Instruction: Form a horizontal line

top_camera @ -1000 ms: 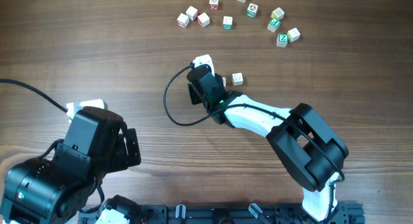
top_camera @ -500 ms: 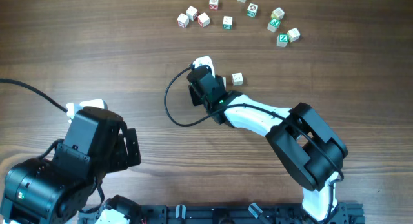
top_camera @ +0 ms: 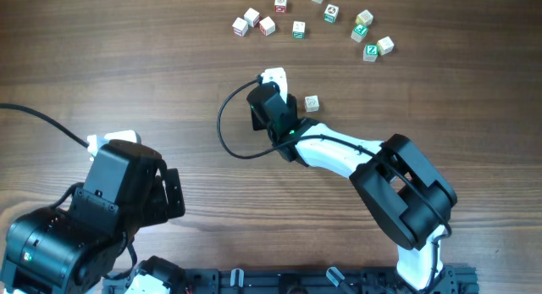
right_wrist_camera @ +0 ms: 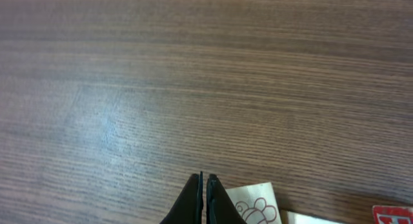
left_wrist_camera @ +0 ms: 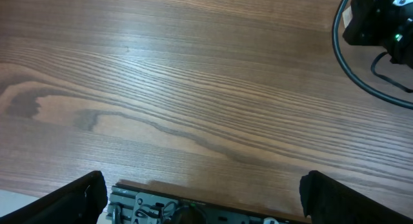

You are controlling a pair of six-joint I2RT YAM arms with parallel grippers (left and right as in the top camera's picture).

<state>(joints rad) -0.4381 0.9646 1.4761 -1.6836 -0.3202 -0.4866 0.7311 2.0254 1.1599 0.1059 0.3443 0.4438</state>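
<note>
Well, the right tool point(right_wrist_camera: 204, 197) had its two black tips pressed together, and it held nothing. Just right of those tips lay a cube with a drawing point(right_wrist_camera: 255, 204) on the table point(right_wrist_camera: 129, 88). A plain cream cube point(right_wrist_camera: 310, 219) came next, very close to the first. A red-marked cube point(right_wrist_camera: 393, 214) sat farther right again, after a small gap. Only a bit of each showed at the bottom of the right wrist view.

I think the line was mostly made, since the three cubes sat side by side in a row. What seemed left was closing the gap by the red one and making the row straight. I could not tell how straight it was.

The overhead view showed less of the row. Only one small cube point(top_camera: 312, 102) showed there, just beside the right tool, and I could not tell which of the three it was. The arm likely hid the others. But that view showed a bunch of other cubes point(top_camera: 299, 29) well away from the tool, which the wrist view missed. The left tool point(left_wrist_camera: 205, 195) was spread wide and empty, far from every cube.
</note>
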